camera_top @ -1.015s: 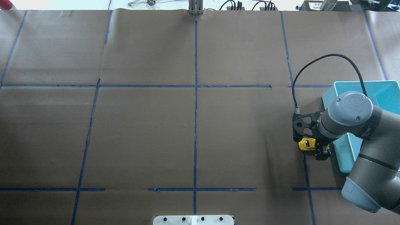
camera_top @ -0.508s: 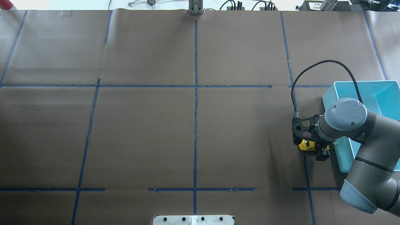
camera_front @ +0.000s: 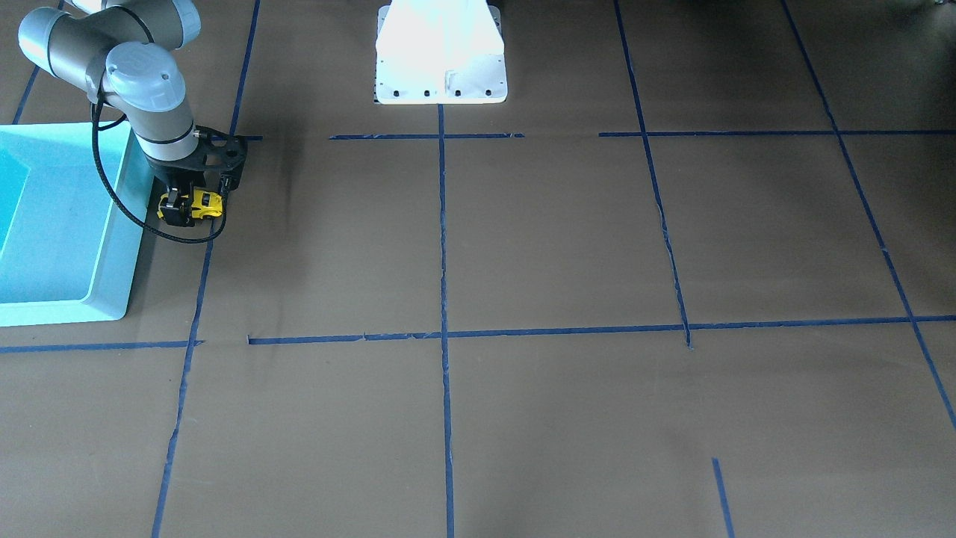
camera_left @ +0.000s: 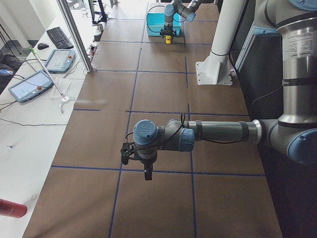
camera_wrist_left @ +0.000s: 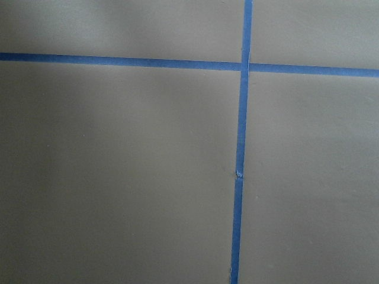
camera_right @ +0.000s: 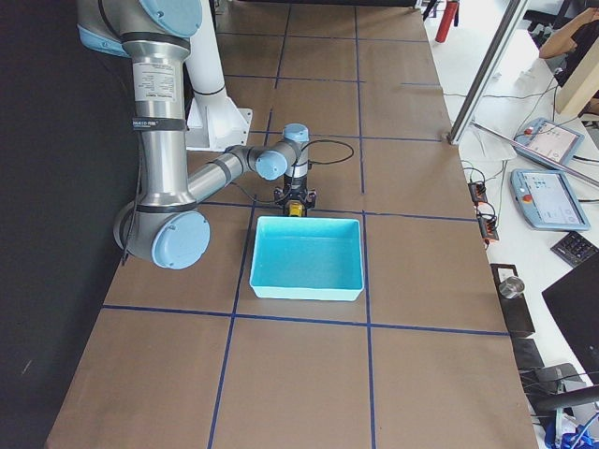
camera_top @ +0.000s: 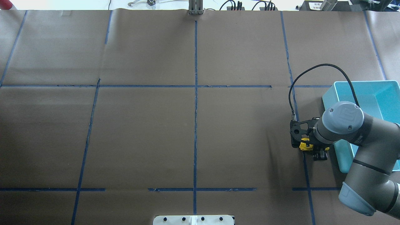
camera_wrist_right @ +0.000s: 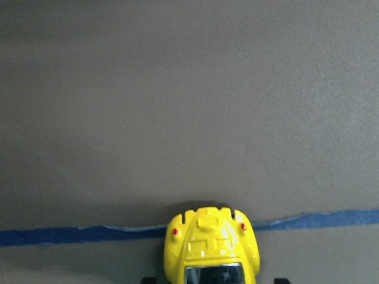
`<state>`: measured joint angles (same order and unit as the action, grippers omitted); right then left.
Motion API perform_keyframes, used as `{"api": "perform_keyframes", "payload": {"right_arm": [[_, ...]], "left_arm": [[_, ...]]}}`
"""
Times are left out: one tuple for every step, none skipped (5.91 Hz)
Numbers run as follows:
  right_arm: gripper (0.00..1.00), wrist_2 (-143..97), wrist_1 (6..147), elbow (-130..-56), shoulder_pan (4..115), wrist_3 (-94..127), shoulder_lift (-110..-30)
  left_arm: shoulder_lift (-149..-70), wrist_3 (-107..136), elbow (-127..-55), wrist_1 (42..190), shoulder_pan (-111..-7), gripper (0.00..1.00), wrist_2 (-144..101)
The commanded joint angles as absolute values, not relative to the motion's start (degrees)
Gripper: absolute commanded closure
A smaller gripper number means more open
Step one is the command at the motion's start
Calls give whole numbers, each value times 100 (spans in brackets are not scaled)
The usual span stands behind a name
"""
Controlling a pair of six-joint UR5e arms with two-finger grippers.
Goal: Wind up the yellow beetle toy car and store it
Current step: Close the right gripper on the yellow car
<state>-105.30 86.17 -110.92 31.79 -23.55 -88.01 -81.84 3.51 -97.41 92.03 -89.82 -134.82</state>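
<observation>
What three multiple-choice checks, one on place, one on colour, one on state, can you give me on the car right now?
1. Where is the yellow beetle toy car relative to the bin? A inside it; B beside it on the table; C far off at the table's centre.
2. What colour is the bin? A red; B turquoise; C white.
3. How does the car stand? A upright; B on its side; C upside down.
Answers: 1 B, it sits on a blue tape line outside the bin's wall, under the right hand. 2 B, its walls show turquoise. 3 A, the right wrist view shows its roof facing up.
</observation>
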Motion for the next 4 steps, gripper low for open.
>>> {"api": "perform_keyframes", "payload": {"right_arm": [[100, -10538, 8639, -11127, 3199, -2355, -8815], [100, -10590, 8761, -11440, 3278, -2312, -8842], [100, -10608, 9746, -12557, 3539, -2312, -8972], [100, -10661, 10426, -13177, 3881, -2364, -8974]], "left_arm": [[-8200, 343, -9738, 9202, -8982, 0, -13474], [-8218, 343, -9747, 9202, -8974, 0, -13482], [-8261, 343, -9773, 9202, -8974, 0, -13482], [-8253, 343, -9747, 9202, -8974, 0, -13482]]}}
